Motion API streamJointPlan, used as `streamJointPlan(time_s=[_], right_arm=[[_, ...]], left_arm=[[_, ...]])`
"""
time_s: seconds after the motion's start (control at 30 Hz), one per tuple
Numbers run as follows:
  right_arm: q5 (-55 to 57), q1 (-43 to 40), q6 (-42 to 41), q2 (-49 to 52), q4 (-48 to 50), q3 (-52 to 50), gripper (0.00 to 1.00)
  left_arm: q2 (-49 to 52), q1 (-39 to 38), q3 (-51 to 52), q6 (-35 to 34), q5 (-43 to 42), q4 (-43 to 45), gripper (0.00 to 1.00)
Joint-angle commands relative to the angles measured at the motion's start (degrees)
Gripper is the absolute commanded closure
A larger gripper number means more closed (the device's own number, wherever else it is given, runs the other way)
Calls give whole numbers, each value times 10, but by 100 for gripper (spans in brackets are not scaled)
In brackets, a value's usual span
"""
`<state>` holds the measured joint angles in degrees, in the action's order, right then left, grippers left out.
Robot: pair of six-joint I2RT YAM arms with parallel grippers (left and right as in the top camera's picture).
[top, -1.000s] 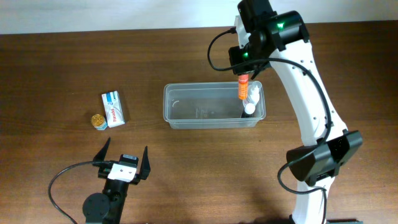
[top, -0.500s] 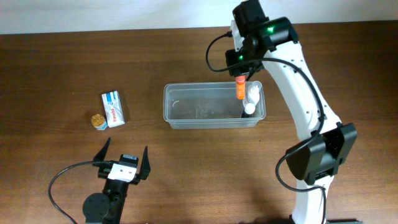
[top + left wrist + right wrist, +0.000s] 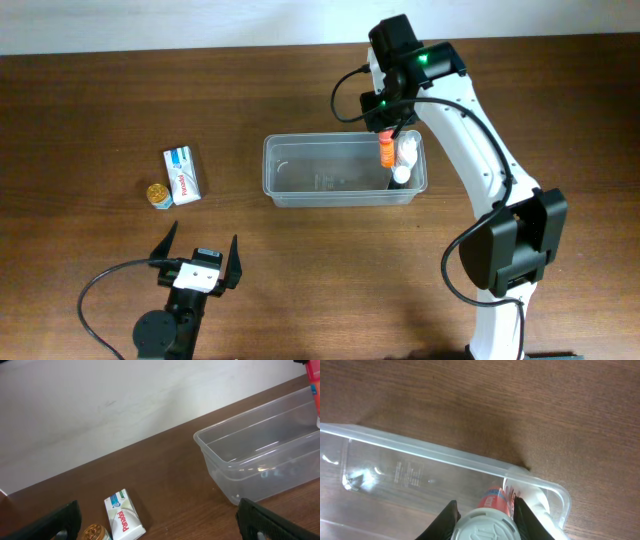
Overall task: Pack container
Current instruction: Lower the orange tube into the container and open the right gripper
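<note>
We see the right gripper (image 3: 388,128) clenched on an orange bottle (image 3: 386,149) with a white cap. In the right wrist view its 2 dark fingers (image 3: 448,516) press against either side of that cap, and the orange body points down and away from the camera. The bottle hangs at the 3 o'clock end of the container (image 3: 340,139), inside its rim as seen from overhead. We cannot tell whether its base touches the floor of the tub. Just beside it, toward 3 o'clock, 1 white bottle (image 3: 404,160) and 1 dark one with a white cap rest in the same end of the container. The remainder of the tub shows only its clear floor.

The left gripper (image 3: 200,251) is held up above the 7 o'clock part of the table (image 3: 100,100), well apart from the container. Its 2 fingers are spread wide and nothing is between them.

At 9 o'clock from the container, well apart from it, lies a white and blue box (image 3: 183,175). A small jar (image 3: 158,195) with a gold top stands just beside the box's near corner.

The table is dark brown wood with a visible grain. Along its 12 o'clock edge runs a plain white wall (image 3: 200,20), which in the left wrist view fills the upper half of the picture behind the container.
</note>
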<state>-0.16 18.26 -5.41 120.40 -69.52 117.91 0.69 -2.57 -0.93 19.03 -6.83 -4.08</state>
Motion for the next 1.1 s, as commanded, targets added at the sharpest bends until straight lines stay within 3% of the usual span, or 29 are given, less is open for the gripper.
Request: streamJointPlan(time_s=[0.0,1.07], right_arm=[[11,5,7,1,11,-13,74],[37,4,7,10,25,-34,73]], left_arm=[[-4,3,4,-3,4,1,1],[-4,3,4,-3,4,1,0]])
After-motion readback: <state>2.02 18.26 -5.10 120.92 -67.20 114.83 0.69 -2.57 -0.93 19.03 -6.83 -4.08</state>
